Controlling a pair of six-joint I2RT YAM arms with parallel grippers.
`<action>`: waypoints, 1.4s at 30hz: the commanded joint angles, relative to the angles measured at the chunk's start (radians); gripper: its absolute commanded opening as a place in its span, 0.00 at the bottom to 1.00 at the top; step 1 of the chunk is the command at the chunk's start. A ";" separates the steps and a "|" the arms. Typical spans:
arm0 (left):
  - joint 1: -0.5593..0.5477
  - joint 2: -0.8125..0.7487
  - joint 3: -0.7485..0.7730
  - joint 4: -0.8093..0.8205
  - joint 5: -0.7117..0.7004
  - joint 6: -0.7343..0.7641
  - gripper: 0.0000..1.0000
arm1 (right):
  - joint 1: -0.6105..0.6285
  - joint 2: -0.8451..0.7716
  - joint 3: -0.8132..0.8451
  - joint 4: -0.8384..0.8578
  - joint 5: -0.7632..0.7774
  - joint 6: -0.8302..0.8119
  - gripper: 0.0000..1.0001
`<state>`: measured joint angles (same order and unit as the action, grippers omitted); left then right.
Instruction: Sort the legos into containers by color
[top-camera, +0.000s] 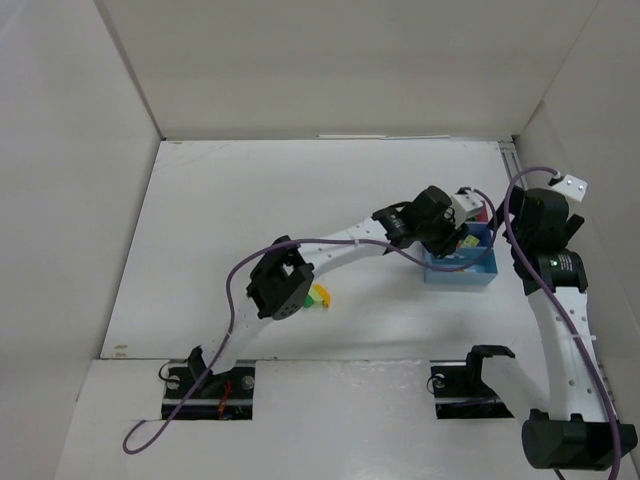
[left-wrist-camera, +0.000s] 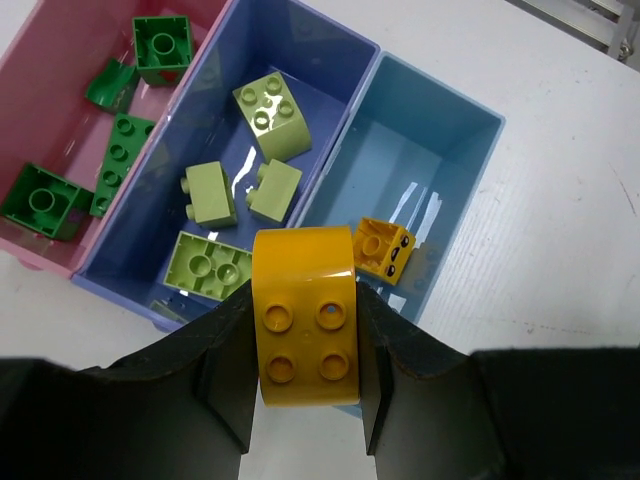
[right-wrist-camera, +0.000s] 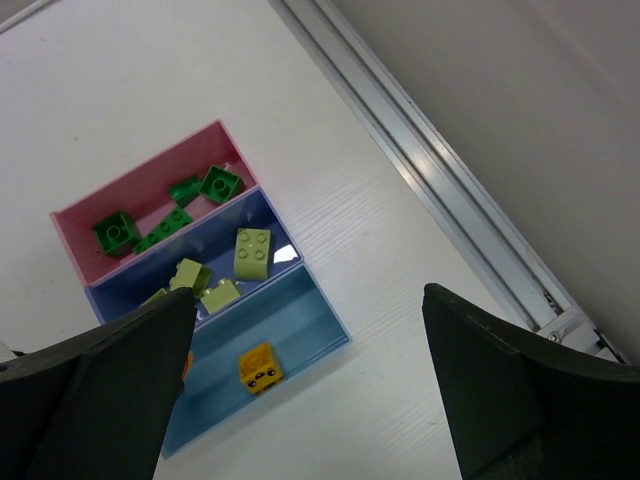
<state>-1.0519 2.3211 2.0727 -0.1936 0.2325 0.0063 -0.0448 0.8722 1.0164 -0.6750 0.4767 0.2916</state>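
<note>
White table (top-camera: 250, 200) carries three joined trays (left-wrist-camera: 345, 130). Over their near rim the left jaws are closed on an orange brick (left-wrist-camera: 305, 318), studs toward the camera; the light blue tray (left-wrist-camera: 440, 150) lies ahead and slightly right. The right jaws stand wide open, empty.

Left arm (top-camera: 330, 252): stretched forward-right, left gripper (left-wrist-camera: 305, 300) clamped on orange lego (left-wrist-camera: 305, 335).
Right arm (top-camera: 562, 310): upright, right gripper (right-wrist-camera: 308, 298) spread wide.
</note>
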 joint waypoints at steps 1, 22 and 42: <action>0.006 -0.003 0.078 0.028 0.011 0.027 0.00 | -0.003 -0.027 0.016 -0.005 0.028 0.021 1.00; -0.034 0.110 0.155 0.022 -0.050 0.066 0.29 | -0.003 -0.047 -0.012 0.014 0.028 0.012 1.00; -0.043 -0.155 -0.109 0.152 0.036 0.084 0.77 | -0.003 -0.087 -0.012 0.014 0.010 0.003 1.00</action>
<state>-1.0828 2.3360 2.0407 -0.1432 0.2539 0.0723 -0.0463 0.8150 0.9985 -0.6815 0.4934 0.2985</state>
